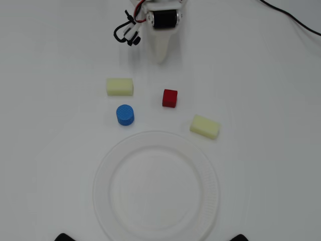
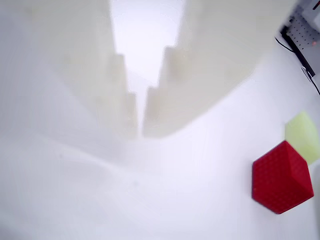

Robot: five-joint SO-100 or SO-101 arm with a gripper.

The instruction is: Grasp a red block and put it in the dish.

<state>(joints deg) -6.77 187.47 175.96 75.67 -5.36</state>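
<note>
Overhead view: my gripper (image 1: 159, 59) hangs at the far edge of the white table (image 1: 271, 100), its white fingers drawn to a single tip that points toward the near side, a black motor (image 1: 165, 19) above them and a loop of black cable (image 1: 125, 32) to its left. The red block (image 1: 170, 98) sits on the table just near of that tip and slightly right, apart from it. A pale yellow block (image 1: 120, 86) lies to the block's left, a blue cylinder (image 1: 125, 114) near and left of it, and a second yellow block (image 1: 204, 126) tilted to its near right. The dish (image 1: 156, 187), a large white plate, lies on the near side, with nothing on it; the block rests well outside its rim. A black cable (image 1: 291, 19) crosses the far right corner. Wrist view: my two fingers (image 2: 125, 107) fill the upper frame, blurred and pale, standing almost together with only a thin slit of light between their tips and nothing clamped in them. The red block (image 2: 280, 177) shows at the lower right, on the table and clear of the fingers, its surface finely dotted. A corner of a yellow block (image 2: 304, 135) peeks out just behind it at the right edge.
</note>
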